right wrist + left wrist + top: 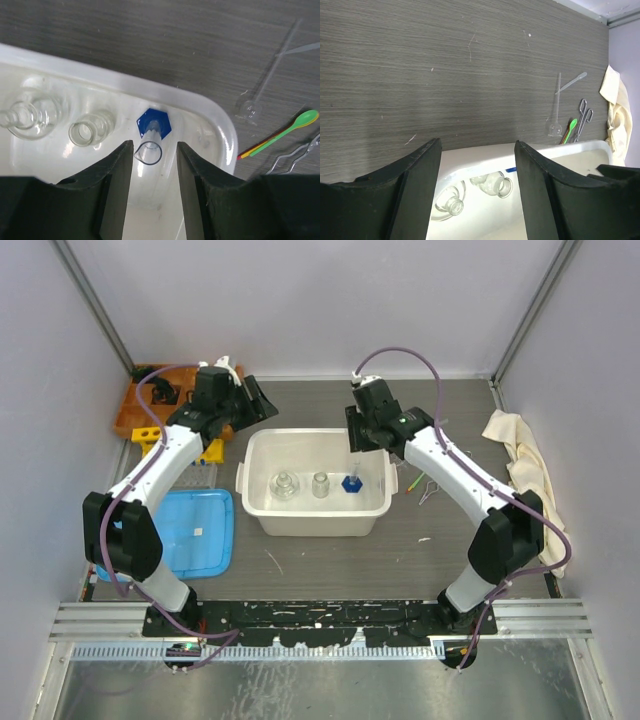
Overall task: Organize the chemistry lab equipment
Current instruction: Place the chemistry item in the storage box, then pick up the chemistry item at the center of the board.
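Nearest the arm bases, left on the grey counter (330, 560): a blue tray (195, 530). Mid-counter, a white tub (262, 510) holding three upright glass pieces in a row: flask (284, 485), small bottle (320, 484), and graduated cylinder (151, 132) on a blue hexagonal base. Poised over the cylinder's mouth, the right pincer (155, 146), released, fingers parted either side of the rim. Just right of the tub, loose on the counter: green spoon (300, 121), forceps (584, 112), clear pipette (572, 81). Farther right, a cream cloth (520, 450). Beyond the tub's far left corner, the left pincer (477, 145), spread wide and gripping nothing, near the yellow tube rack (150, 435) and orange tray (135, 405).
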